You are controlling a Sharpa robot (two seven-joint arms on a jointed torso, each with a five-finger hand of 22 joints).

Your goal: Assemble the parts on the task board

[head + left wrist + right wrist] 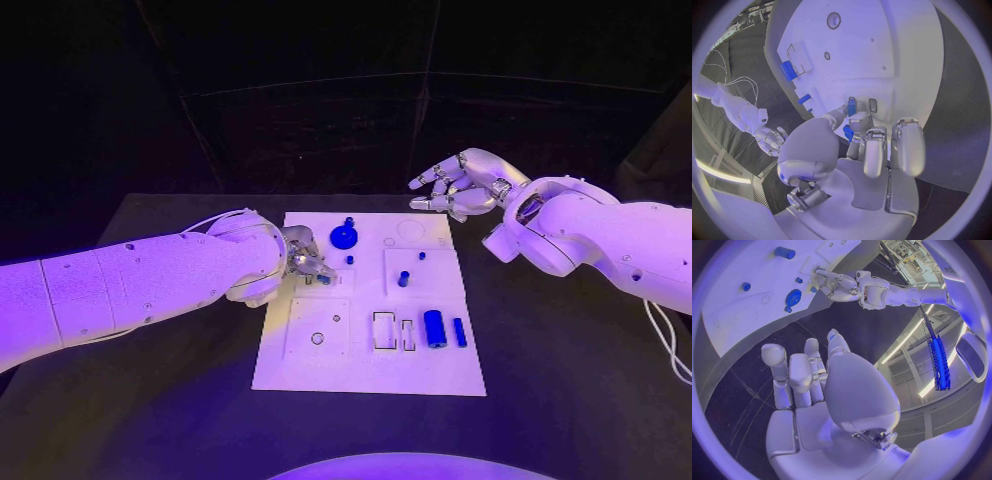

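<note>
- Table (159,400) is black and matte; the room behind its far edge is dark, with a faint frame of thin rails showing there.
- Board (361,370), a white plate, lies in the table's middle, long axis running from the near edge to the far edge.
- Near the board's near right corner you see a blue cylinder (434,324) and a thinner blue pin (460,332) side by side, both lying flat with long axes pointing near to far.
- A small blue peg (405,279) sits at the board's centre right, standing upright.
- A round blue knob (345,236) stands near the far edge, left of centre.
- Your left hand (300,256) is at the board's left edge, fingertips (858,120) pointing down above the board and pinching a small blue part (851,106); in the wrist view the part stands roughly upright between thumb and finger.
- Your right hand (459,185) hangs above the table just beyond the board's far right corner, holding nothing, fingers loosely curved and apart.
</note>
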